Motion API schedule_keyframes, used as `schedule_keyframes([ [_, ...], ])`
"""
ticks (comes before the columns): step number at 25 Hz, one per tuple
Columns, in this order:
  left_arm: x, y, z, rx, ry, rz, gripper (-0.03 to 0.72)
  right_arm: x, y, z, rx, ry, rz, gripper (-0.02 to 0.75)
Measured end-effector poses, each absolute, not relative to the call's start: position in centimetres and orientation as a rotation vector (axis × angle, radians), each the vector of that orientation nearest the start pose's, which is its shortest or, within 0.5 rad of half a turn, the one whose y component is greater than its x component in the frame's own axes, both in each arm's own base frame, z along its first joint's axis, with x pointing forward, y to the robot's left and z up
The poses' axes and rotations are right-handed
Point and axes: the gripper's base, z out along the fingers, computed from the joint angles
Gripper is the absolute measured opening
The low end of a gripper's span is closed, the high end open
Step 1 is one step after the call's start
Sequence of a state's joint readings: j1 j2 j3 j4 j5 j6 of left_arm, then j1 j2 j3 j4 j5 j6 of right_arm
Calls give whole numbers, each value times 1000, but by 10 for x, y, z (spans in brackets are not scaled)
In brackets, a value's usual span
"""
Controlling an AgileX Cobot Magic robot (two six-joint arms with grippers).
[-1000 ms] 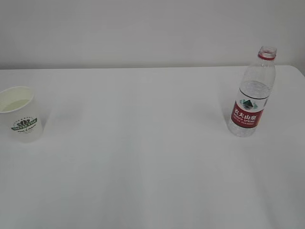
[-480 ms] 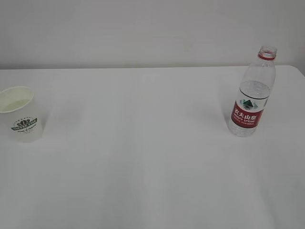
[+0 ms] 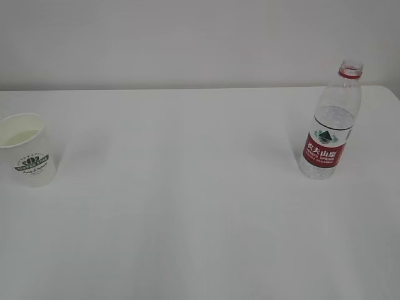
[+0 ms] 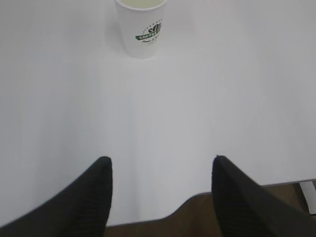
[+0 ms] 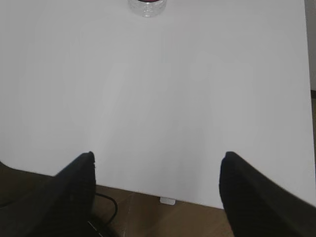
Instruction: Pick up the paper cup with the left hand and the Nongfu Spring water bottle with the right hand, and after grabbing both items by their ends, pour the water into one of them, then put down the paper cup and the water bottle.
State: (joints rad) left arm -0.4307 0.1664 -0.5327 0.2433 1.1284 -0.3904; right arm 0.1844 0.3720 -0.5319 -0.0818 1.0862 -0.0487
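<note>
Both tools, left (image 4: 160, 170) and right (image 5: 157, 168), hang released over the near edge of a white desk (image 3: 187, 206) before a pale wall (image 3: 187, 37). Paper cup (image 3: 26, 150) stands far left; the uncapped, part-filled water bottle (image 3: 330, 122) stands upright far right.

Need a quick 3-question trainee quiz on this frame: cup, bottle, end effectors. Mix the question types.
1. True or false: the water bottle has its cap on.
2. Multiple choice: the paper cup stands A) upright at the table's left edge in the exterior view, B) on its side mid-table, C) touching the bottle.
3. Short answer: is the left end effector or the right end effector holding anything?

Key: 1. False, the neck is open, with only the red ring on it. 2. A. 3. No, both are open, back near the table's front edge, well short of cup and bottle.
</note>
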Motion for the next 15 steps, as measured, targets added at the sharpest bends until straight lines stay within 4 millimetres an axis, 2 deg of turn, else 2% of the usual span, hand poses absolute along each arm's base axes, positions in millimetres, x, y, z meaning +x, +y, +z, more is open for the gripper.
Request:
schedule_keyframes([
  [3, 21, 12, 283, 43, 2219, -150, 452, 49, 2, 270, -296, 2415, -44, 593],
  [15, 20, 7, 283, 144, 2217, -175, 452, 48, 2, 269, -294, 2425, -42, 592],
])
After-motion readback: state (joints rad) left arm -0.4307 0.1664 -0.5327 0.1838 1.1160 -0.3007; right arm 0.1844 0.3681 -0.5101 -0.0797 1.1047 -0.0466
